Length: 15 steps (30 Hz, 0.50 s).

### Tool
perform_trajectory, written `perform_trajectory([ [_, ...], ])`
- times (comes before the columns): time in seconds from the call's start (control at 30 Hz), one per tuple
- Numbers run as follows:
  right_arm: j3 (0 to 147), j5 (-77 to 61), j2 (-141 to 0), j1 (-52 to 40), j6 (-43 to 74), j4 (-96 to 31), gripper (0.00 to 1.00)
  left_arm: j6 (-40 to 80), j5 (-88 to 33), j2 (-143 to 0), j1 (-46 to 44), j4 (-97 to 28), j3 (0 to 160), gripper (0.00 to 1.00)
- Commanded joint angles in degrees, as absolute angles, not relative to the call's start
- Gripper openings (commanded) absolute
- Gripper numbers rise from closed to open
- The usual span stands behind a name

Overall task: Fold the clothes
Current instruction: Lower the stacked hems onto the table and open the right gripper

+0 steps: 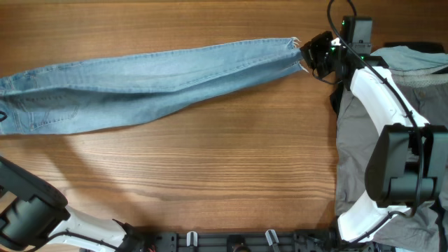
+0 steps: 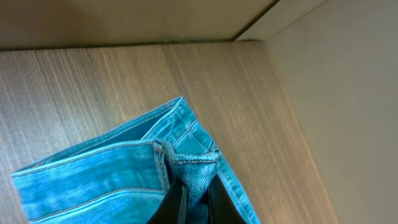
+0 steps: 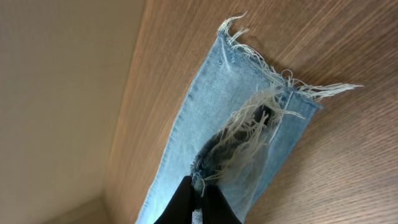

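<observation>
Jeans (image 1: 154, 80) lie stretched 9-to-1 o'clock across tabletop (image 1: 210, 175). Right hand (image 3: 198, 208) clenched on frayed hem (image 3: 273, 93), left hand (image 2: 196, 202) on waistband (image 2: 186, 158). I'd keep hem where it is, at the right, and let both pinches go.

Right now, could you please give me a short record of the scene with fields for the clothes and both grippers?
jeans: stretched long across the table, pocket end left, frayed hem right
left gripper: shut on a stitched edge of the jeans
right gripper: shut on the frayed hem
grey trousers: heaped at the table's right edge
</observation>
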<state>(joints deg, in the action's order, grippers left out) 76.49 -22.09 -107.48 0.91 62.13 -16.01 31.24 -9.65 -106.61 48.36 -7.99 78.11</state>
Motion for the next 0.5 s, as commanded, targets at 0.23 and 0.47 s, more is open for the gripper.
perform_trajectory([
  [0.23, 87.20, -28.49, -107.98, 0.75, 64.66, -24.14, 0.04, 33.98, -8.25, -106.87, 47.29, -5.56, 79.75, 0.04],
  [0.47, 92.71, -13.63, -109.60, 1.83, 64.55, -43.70, 0.04, 33.93, -7.14, -106.96, 47.29, -5.74, 79.75, 0.04],
])
